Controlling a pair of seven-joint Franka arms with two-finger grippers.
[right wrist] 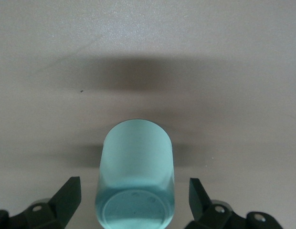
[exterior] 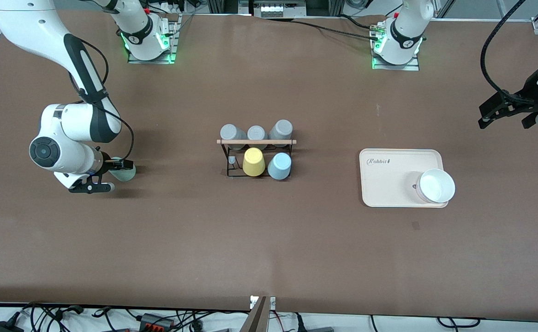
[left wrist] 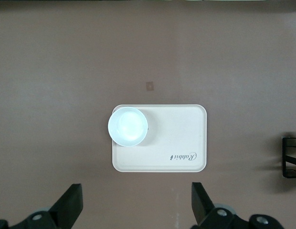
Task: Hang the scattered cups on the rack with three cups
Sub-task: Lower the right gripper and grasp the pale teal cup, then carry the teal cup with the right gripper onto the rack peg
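- You are straddling the mint cup (right wrist: 135, 176), lower centre of the frame, with the right gripper (right wrist: 133, 200), jaws apart for grasping.
- Left gripper (left wrist: 136, 207) is waiting over the tray (left wrist: 181, 138), jaws apart.

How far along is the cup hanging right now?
Done: the light blue cup sits upside down on the rack, beside the yellow cup. In hand: the right gripper, down at the right arm's end of the table, has its jaws open around the mint green cup, which stands upside down, not yet clamped. Left: grip it, carry it, hang it. The left gripper waits open above the cream tray.
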